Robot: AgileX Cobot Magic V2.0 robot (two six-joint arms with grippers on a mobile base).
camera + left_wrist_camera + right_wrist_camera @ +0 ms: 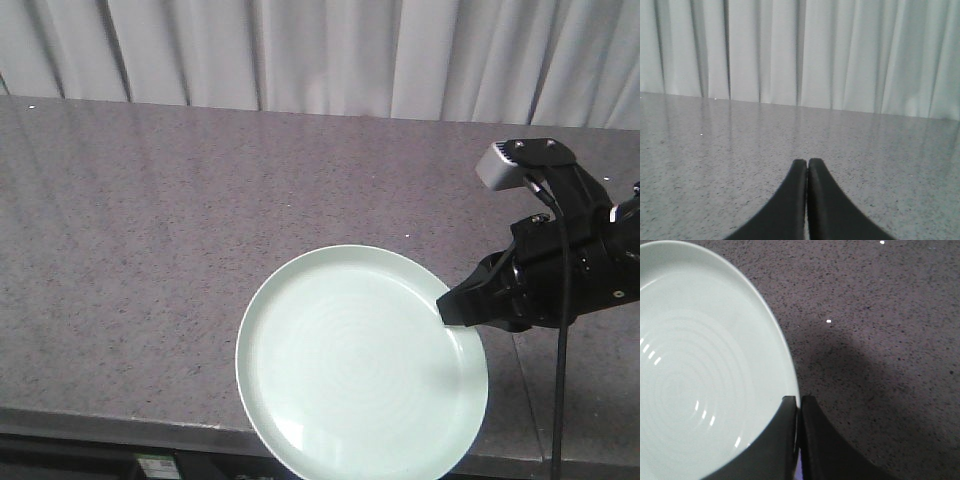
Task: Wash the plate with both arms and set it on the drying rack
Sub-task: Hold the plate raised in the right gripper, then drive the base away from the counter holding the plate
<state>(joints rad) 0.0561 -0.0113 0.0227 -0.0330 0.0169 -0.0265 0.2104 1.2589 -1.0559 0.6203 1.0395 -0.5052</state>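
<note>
Grey speckled desk (130, 250) fills the scene, w/ its front edge nearest the front cam. Closest in, the plate (360, 360) sits low-centre in that view, its lower rim overlapping the desk's front edge. It looks lifted & tilted rather than lying flat, tho I can't be sure. My read: glazed ceramic, so stiff, fairly heavy for a one-edge pinch, slick (more so once wet) & likely to chip or shatter if dropped. The rim is the only place to grab, and a 2nd hold on the opposite rim would stop it swinging. My right gripper (455, 308) is clamped on the plate's right rim. The wrist cam shows its fingers (777, 440) nearly together, one on the upper face, the other on the outside, w/ the rim pinched betw. them. My left gripper (807, 162) is clenched on nothing, tips touching, pointing across the desk. No drying rack in any view. Farthest back, a pale pleated curtain (300, 50) hangs behind the desk's rear edge.
</note>
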